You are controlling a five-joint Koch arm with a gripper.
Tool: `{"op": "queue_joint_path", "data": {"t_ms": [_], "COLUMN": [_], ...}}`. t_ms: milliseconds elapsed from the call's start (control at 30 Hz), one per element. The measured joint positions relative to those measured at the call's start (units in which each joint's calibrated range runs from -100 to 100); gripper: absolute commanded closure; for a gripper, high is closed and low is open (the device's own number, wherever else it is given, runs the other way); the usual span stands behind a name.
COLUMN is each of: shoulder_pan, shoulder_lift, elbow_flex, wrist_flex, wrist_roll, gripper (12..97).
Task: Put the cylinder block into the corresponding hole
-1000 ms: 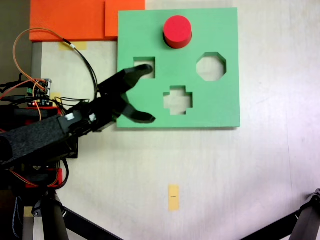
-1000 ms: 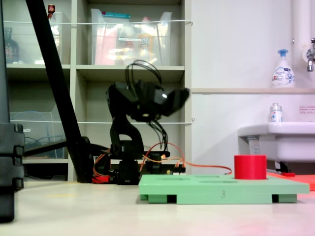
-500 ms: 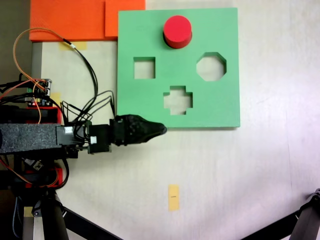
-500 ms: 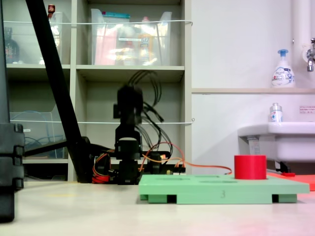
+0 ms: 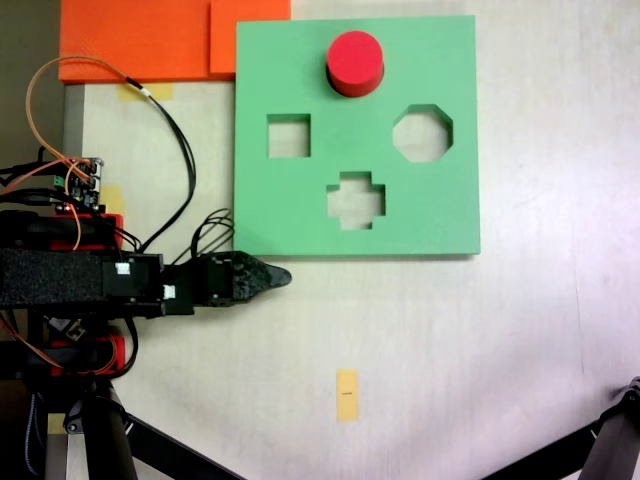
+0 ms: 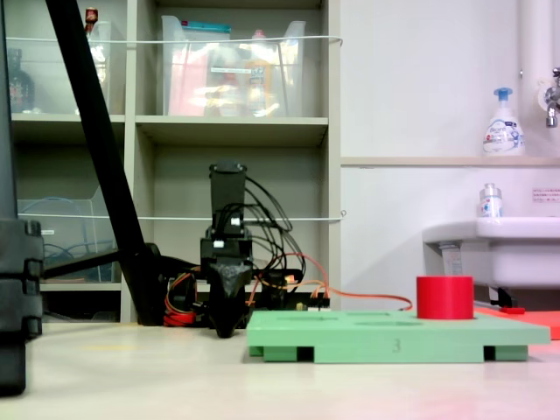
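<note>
The red cylinder block (image 5: 355,62) stands upright on the far middle of the square green foam board (image 5: 300,210); from the side the cylinder block (image 6: 444,297) rises well above the board (image 6: 394,337). It covers the circular cutout. The square (image 5: 288,136), octagonal (image 5: 422,133) and cross-shaped (image 5: 355,200) cutouts are empty. My gripper (image 5: 283,276) lies low over the table just off the board's near left corner, jaws pressed into one point, holding nothing. In the side view the gripper (image 6: 225,331) points down near the tabletop, left of the board.
Orange foam sheets (image 5: 150,40) lie behind the board's left corner. A yellow tape strip (image 5: 346,394) marks the table in front. Loose wires (image 5: 180,150) loop by the arm base, and tripod legs (image 5: 600,440) stand at the near corners. Shelves (image 6: 227,122) and a sink (image 6: 490,241) stand behind.
The gripper shut, swung off the board's left part, then drew back toward the base and dropped low. The cylinder block and board stayed put.
</note>
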Motion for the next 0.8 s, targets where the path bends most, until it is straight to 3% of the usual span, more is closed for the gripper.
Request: {"op": "queue_joint_path", "data": {"t_ms": [400, 800], "shoulder_pan": [-0.29, -0.29], "shoulder_lift": [0.00, 0.00], "elbow_flex": [-0.20, -0.20], "wrist_flex": [0.20, 0.20], "wrist_roll": [4.30, 4.54], "gripper": [58.9, 59.1]}}
